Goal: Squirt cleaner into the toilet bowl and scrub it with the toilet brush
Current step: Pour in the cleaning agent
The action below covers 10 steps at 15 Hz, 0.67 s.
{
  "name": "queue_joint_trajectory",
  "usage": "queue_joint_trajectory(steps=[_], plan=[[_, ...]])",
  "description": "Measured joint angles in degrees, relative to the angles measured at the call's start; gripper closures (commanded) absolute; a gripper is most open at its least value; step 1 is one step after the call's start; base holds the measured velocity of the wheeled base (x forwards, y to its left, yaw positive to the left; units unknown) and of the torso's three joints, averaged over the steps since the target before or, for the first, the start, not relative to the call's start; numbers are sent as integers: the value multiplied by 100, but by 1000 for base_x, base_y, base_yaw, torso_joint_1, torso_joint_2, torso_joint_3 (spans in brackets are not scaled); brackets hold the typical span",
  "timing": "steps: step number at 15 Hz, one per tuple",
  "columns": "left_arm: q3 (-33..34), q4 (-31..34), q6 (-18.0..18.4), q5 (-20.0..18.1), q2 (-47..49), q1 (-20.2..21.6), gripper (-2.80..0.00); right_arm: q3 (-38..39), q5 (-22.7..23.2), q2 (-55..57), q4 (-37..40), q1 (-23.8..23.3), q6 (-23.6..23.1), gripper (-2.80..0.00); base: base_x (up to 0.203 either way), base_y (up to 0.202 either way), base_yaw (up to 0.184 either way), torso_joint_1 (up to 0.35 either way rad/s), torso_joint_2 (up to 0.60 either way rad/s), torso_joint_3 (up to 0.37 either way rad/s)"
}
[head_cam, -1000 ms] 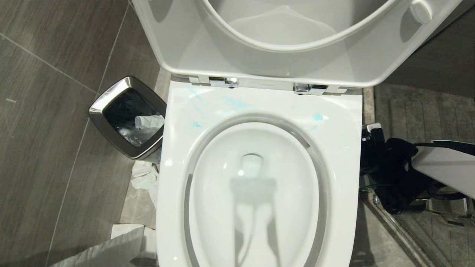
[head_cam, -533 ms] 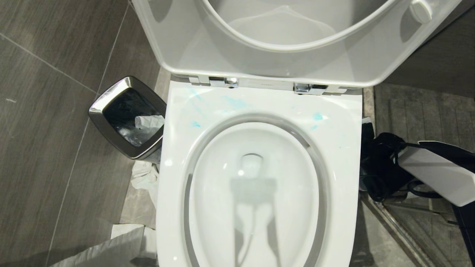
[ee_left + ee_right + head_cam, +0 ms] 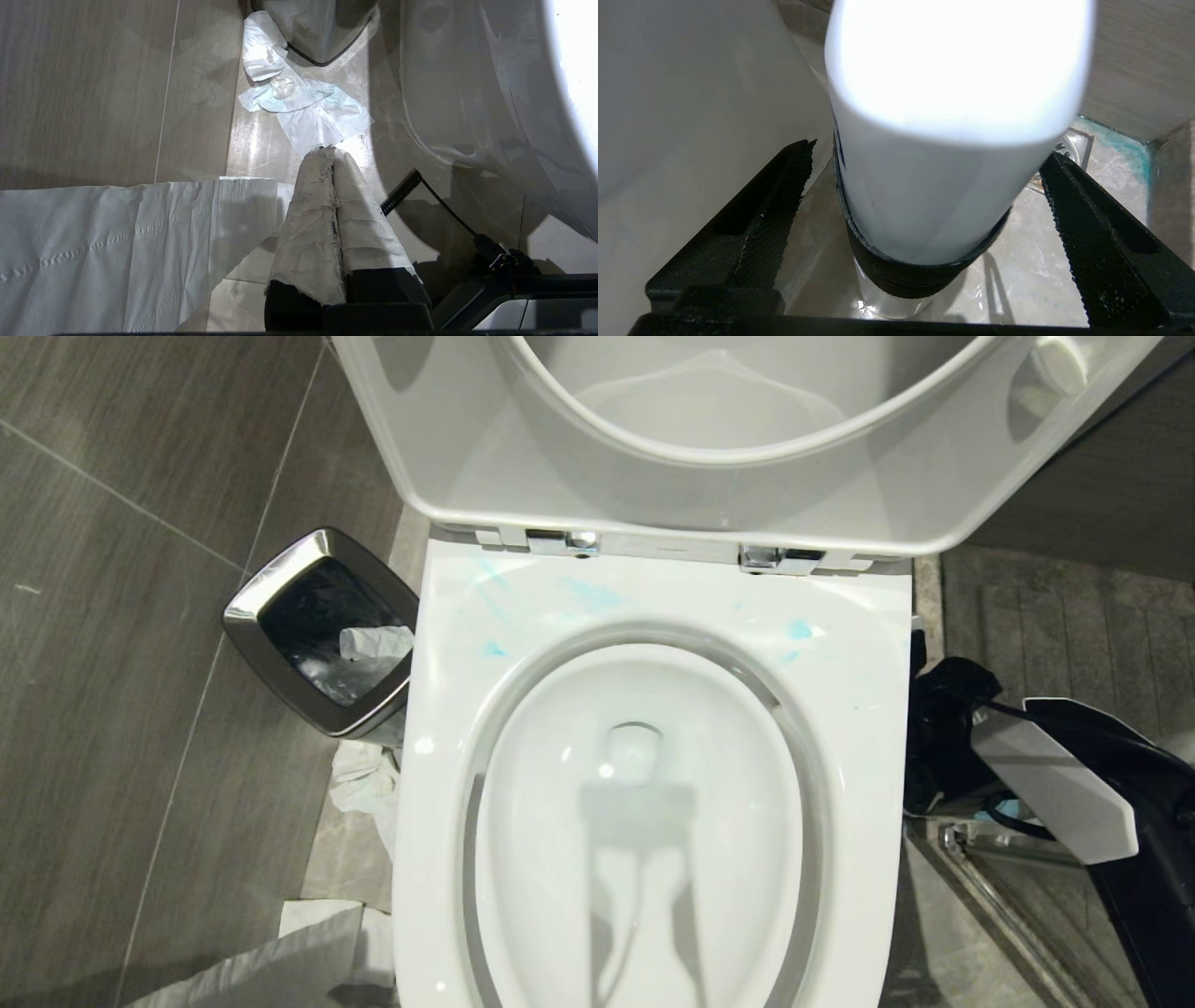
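Hidden: brush not seen in any view; R gripper's tips (image 3: 920, 747) tucked behind bowl (image 3: 868, 644) edge in head view.
R wrist only: R gripper spread wide, a blurred white cylinder (image 3: 943, 140) w/ black band standing between the jaws, no pad touching it.
L wrist only: L gripper (image 3: 332, 154) clamped tight, empty, wrapped fingers over floor by paper (image 3: 308, 107).
Cleaner: blue smears (image 3: 798, 629) on rear rim.
Room: bin (image 3: 322, 625) close to bowl's left side.
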Motion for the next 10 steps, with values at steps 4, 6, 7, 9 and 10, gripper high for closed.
queue_joint_trajectory(steps=[4, 6, 7, 9, 10], plan=[[0, 0, 2, -1, 0, 0, 0, -528, -3, 315, 0, 35, -2, -280, 0, 0, 0, 0, 0, 0], [0, 0, 0, 2, 0, 0, 0, -769, -11, 443, 0, 59, -2, -280, 0, 0, 0, 0, 0, 0], [0, -2, 5, 2, 0, 0, 0, -858, -20, 490, 0, 69, 0, -280, 0, 0, 0, 0, 0, 0], [0, 0, 1, -1, 0, 0, 0, -972, -49, 549, 0, 88, 2, -280, 0, 0, 0, 0, 0, 0], [0, 0, 0, -1, 0, 0, 0, -1034, -52, 563, 0, 98, 2, -280, 0, 0, 0, 0, 0, 0]])
